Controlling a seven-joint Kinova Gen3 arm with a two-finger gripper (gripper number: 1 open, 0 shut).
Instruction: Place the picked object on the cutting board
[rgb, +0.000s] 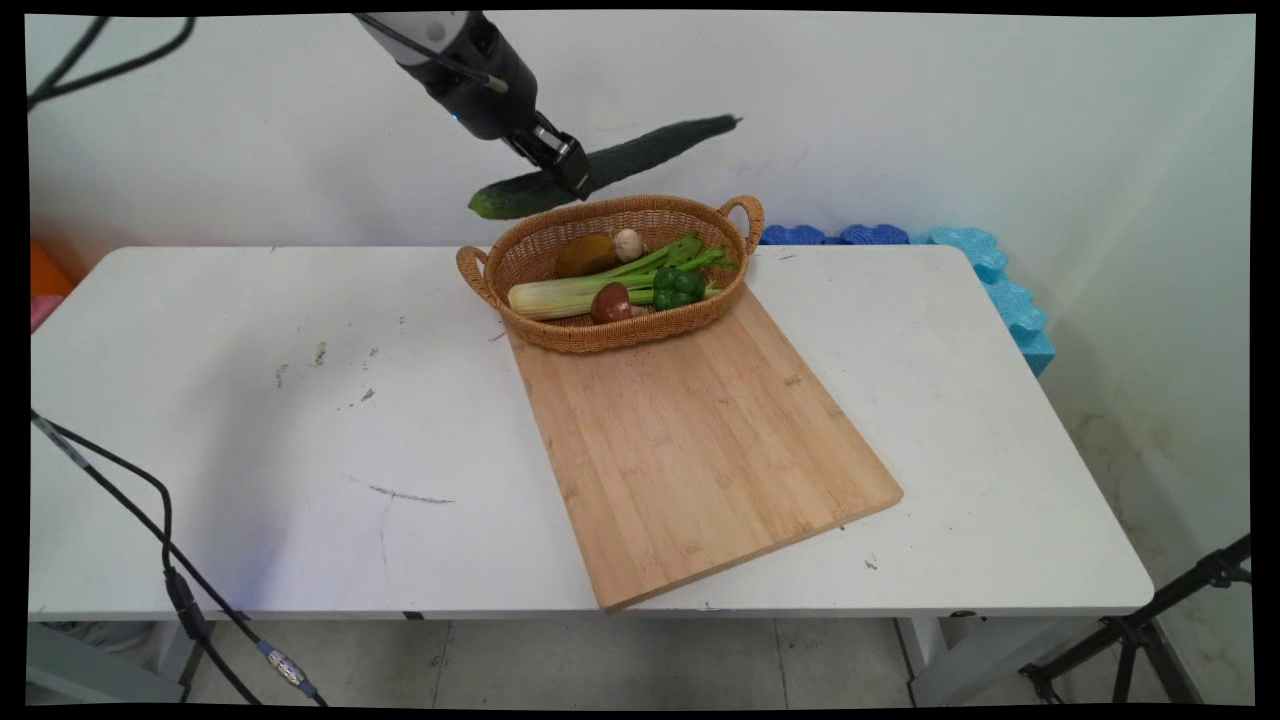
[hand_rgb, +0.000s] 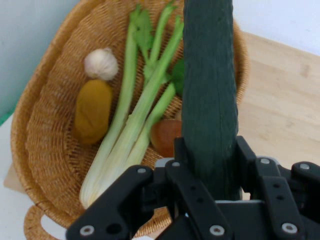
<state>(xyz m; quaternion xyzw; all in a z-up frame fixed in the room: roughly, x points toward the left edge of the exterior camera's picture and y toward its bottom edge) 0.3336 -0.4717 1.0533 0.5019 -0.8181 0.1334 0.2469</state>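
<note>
Tool (rgb: 572, 172) status: clamped on a long dark green cucumber (rgb: 640, 150), gripped somewhat left of its middle; the hand view shows both fingers (hand_rgb: 180, 150) pressed against its flanks. The cucumber is carried clear of everything, tilted with its right end higher, directly above the rear rim of a woven wicker basket (rgb: 560, 335). The basket holds a celery stalk (rgb: 580, 292), a green pepper (rgb: 678, 284), a yellow-brown potato (rgb: 585, 255), a garlic bulb (rgb: 628, 243) and a brown mushroom (rgb: 611, 302). It rests on the far end of a bamboo cutting board (rgb: 700, 440), which lies diagonally on the white worktop (rgb: 300, 420) with the remainder of its surface bare. Judged step: transport of the cucumber in the air, with no contact below. Any set-down nearby calls for keeping the long overhanging ends clear of the basket handles.
</note>
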